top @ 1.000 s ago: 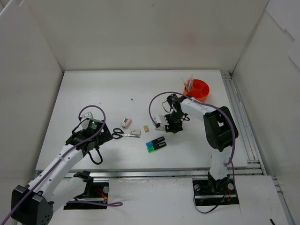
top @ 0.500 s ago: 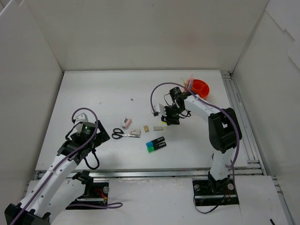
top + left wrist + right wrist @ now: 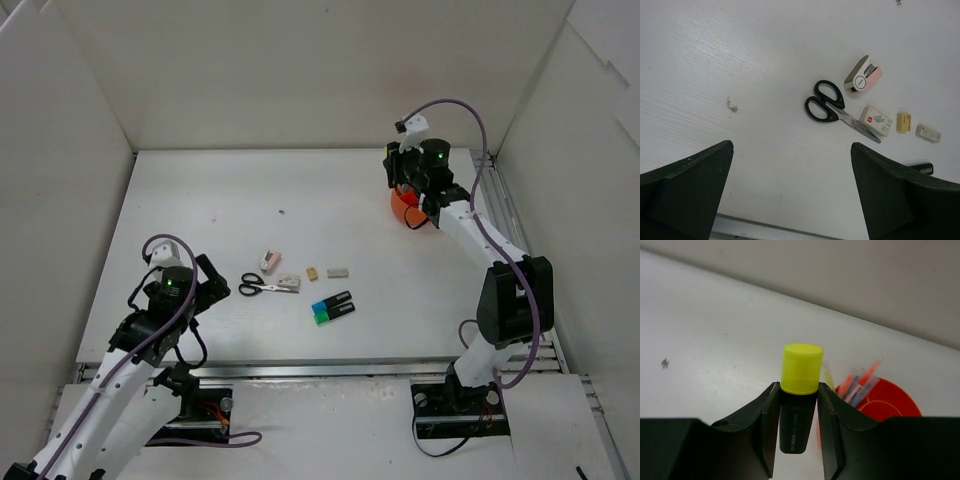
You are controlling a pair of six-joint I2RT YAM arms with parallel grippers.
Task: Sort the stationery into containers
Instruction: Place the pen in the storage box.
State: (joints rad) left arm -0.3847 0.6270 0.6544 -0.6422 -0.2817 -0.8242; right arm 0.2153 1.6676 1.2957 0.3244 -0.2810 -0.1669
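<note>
Orange cup holds thin pens — my right gripper clenches a black, yellow-capped highlighter; left gripper gapes.

Two slim robot arms, the left arm and the right arm, wear white shells over black joints, the right's elbow a bulky black block. A purple cable loops off each wrist and runs along the links to black base plates — red wiring shows at the left one. A green light glows on each wrist. The fingers are matte black, broad and wedge-shaped.
</note>
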